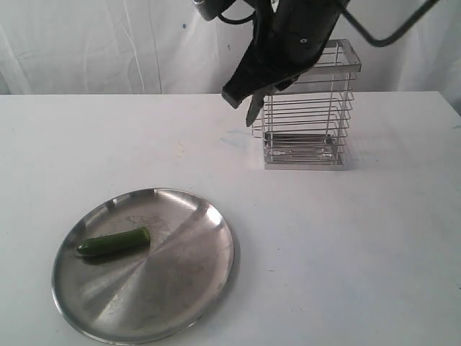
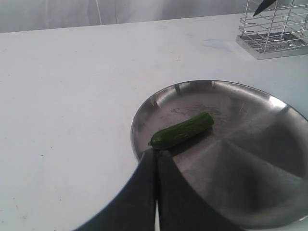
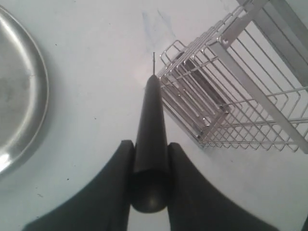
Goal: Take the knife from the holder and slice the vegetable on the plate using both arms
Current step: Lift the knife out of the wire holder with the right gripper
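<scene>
My right gripper (image 1: 246,88) is shut on the black knife (image 1: 253,110), which hangs point-down in the air just left of the wire holder (image 1: 311,108). In the right wrist view the knife's handle (image 3: 151,110) sits clamped between the fingers of the right gripper (image 3: 150,143), beside the holder (image 3: 231,91). The green vegetable (image 1: 114,243) lies on the left part of the steel plate (image 1: 180,288). In the left wrist view my left gripper (image 2: 156,152) is shut on nothing, its tips over the rim of the plate (image 2: 240,168), close to the vegetable's (image 2: 183,131) stem end. The exterior view does not show the left gripper.
White table all round, with a white curtain behind it. The holder (image 2: 274,33) stands just right of the middle of the table, some way behind the plate (image 3: 19,96). A dark bent rod crosses the top right of the exterior view.
</scene>
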`<state>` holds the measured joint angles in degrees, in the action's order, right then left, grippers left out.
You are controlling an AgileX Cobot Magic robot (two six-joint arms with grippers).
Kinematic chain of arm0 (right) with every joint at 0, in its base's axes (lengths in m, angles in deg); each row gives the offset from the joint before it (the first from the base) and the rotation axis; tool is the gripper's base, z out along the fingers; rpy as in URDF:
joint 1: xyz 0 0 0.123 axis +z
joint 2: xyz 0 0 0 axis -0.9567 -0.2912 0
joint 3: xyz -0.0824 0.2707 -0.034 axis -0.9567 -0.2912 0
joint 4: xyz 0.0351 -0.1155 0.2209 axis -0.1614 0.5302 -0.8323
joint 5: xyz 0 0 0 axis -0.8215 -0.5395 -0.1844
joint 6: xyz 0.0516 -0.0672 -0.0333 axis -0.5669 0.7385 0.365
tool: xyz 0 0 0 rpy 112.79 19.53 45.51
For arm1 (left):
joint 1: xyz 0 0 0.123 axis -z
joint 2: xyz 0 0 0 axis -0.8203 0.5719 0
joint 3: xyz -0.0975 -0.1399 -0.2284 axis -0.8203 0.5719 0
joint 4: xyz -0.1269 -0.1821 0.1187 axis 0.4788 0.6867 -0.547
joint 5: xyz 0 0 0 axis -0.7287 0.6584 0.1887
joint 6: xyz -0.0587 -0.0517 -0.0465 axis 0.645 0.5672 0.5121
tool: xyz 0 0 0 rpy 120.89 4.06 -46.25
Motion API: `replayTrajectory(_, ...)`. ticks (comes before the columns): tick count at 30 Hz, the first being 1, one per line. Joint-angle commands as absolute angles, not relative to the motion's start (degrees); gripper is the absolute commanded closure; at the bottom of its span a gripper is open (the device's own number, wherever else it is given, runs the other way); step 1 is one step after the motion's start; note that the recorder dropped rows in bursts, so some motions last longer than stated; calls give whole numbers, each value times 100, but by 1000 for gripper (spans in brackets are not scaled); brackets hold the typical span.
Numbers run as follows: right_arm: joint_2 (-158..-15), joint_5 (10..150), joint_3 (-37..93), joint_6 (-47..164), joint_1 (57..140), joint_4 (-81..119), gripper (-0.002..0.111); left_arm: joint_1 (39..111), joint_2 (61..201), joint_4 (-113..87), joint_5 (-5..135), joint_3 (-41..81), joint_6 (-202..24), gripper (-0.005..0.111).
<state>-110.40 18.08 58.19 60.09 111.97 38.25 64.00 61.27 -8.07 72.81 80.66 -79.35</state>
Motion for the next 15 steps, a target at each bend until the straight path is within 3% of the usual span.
replayTrajectory(1,-10263,2151,5243,5818,11190,3687,99,6436,6104,-757,7282,8081,-7939,107)
replayTrajectory(15,-7394,4535,1951,5562,11247,2063,99,6436,6104,-757,7282,8081,-7939,107)
